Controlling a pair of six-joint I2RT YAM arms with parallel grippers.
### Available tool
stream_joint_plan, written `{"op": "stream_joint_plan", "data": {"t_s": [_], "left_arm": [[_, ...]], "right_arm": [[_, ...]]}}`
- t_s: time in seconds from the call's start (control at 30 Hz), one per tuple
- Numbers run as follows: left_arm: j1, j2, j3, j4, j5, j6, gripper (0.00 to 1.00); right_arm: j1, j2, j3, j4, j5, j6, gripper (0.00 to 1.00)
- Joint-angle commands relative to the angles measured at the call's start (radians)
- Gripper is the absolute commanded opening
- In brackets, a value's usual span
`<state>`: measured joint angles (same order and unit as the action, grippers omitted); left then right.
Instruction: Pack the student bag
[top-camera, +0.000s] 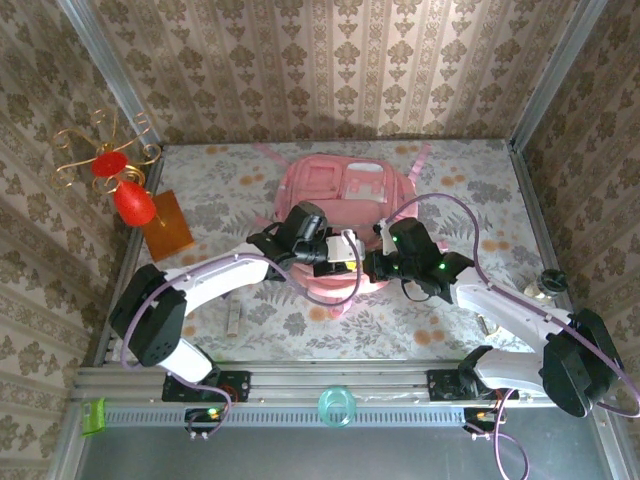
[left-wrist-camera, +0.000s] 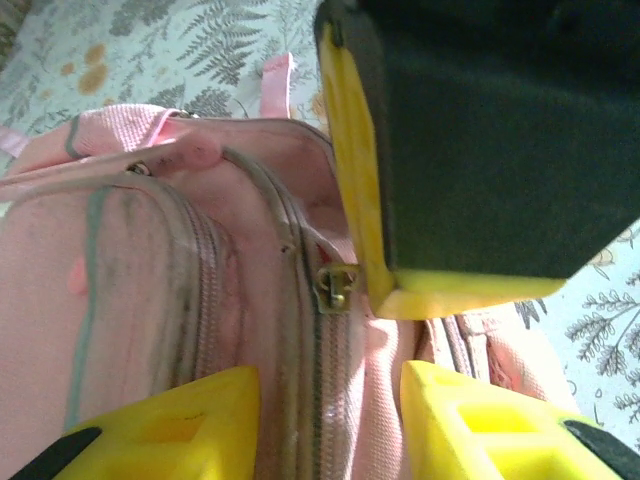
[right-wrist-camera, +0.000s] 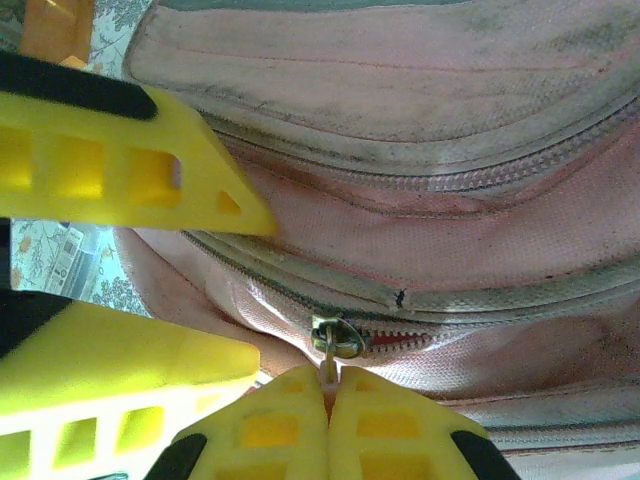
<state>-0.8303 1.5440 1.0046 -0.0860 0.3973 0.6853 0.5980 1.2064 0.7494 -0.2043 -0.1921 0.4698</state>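
Status: right gripper (right-wrist-camera: 327, 398) has its jaws fully closed, pinching the zip pull (right-wrist-camera: 328, 368) at the very tips. The pull hangs off the slider (right-wrist-camera: 337, 337), which sits just ahead of my fingertips. Past the slider, to its right in the right wrist view, a short run of reddish teeth shows.

The left gripper (left-wrist-camera: 330, 385) has its jaws partway apart with nothing clamped. Its fingers (left-wrist-camera: 170, 430) straddle the same zip line, with fabric under and between them. I can't tell whether the pads touch the fabric.

The bag (top-camera: 340, 190) lies flat on the table (top-camera: 440, 330), directly under both grippers. Both meet over its near end, and most of it runs on beyond my tips, away from the bases. Seen from my left wrist, a zip pocket panel is left of the fingers and a strap lies ahead.

Gripper to gripper: from the left wrist, my right gripper's black body and yellow finger sit up and to the right, just beyond my left tips, with the pull at that finger's corner. From the right wrist, the two left fingers are to the left of my closed tips, the lower one just beside them.

Off to the side, the orange block (top-camera: 167, 225) and red ornament (top-camera: 132, 200) are well out to the left of my left gripper. The teal ring (top-camera: 337, 406) is on the rail between the bases.
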Motion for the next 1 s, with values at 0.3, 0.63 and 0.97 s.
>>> {"op": "stream_joint_plan", "data": {"t_s": [0.3,0.63,0.97], "left_arm": [[0.005,0.09,0.049,-0.062,-0.038,0.054,0.29],[0.07,0.025,-0.027,0.011,0.007,0.063,0.0],[0.125,-0.059,-0.086,0.032,0.015,0.088,0.0]], "right_arm": [[0.015,-0.025,0.011,0.095,-0.042,0.024,0.0],[0.005,-0.029,0.038,-0.131,0.181,-0.019,0.0],[0.002,-0.005,0.141,-0.377,0.481,-0.035,0.0]]}}
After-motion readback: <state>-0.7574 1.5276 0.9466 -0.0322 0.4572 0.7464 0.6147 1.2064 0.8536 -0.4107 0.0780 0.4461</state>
